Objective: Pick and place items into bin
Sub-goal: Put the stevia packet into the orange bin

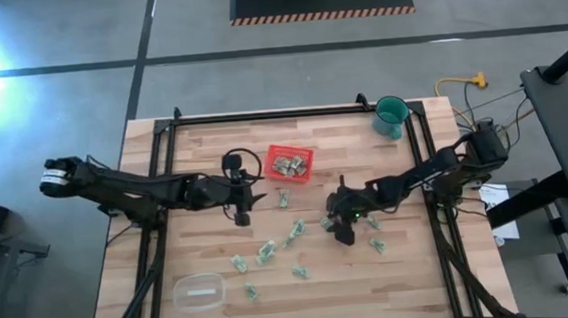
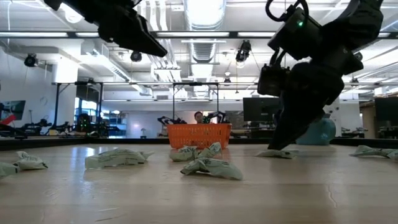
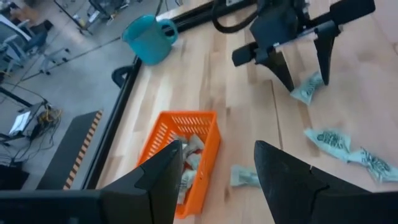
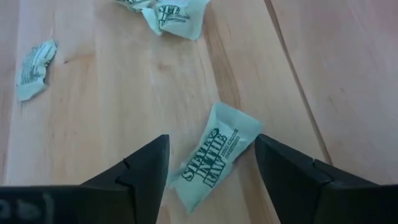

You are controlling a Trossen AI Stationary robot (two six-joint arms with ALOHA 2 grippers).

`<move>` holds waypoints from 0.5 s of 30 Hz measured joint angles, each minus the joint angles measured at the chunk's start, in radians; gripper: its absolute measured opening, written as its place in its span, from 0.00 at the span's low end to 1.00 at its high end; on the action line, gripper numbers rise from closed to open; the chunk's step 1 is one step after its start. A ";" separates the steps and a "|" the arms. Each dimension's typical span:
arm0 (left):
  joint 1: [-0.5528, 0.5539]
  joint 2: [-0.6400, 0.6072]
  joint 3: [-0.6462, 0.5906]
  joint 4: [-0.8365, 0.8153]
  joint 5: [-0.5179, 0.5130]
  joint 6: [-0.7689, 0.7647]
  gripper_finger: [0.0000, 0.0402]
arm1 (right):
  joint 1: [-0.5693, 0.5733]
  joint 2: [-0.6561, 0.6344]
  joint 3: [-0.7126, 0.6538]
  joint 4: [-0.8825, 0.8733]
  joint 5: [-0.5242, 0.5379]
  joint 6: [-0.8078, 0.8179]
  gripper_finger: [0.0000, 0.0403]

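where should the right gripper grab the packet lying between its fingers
Across the packet's narrow middle, coming down at a slant from above. It lies flat on the table, its long axis running between the open right gripper's fingers, so closing pinches its short width.

Bare wood is lying open between the bin [image 1: 290, 164] and the cup [image 1: 391, 117] at the far right. Scattered items [image 1: 266, 250] are crowding the table [image 1: 177, 230] middle, where the right gripper [image 1: 342, 231] is blocking passage. A clear container [image 1: 199, 291] is occupying the near left.
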 joint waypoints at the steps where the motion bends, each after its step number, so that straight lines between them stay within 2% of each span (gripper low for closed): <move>1: -0.001 -0.003 -0.004 -0.002 0.000 0.000 0.46 | 0.006 0.012 0.008 -0.012 0.011 0.000 0.57; 8: -0.002 -0.003 -0.009 0.005 0.000 0.000 0.46 | 0.052 0.078 0.097 -0.148 0.085 -0.030 0.55; 12: -0.002 -0.002 -0.009 0.006 0.000 0.000 0.46 | 0.093 0.085 0.172 -0.298 0.213 -0.057 0.53; 15: -0.002 -0.002 -0.010 0.006 0.001 0.000 0.46 | 0.122 0.085 0.201 -0.355 0.267 -0.074 0.50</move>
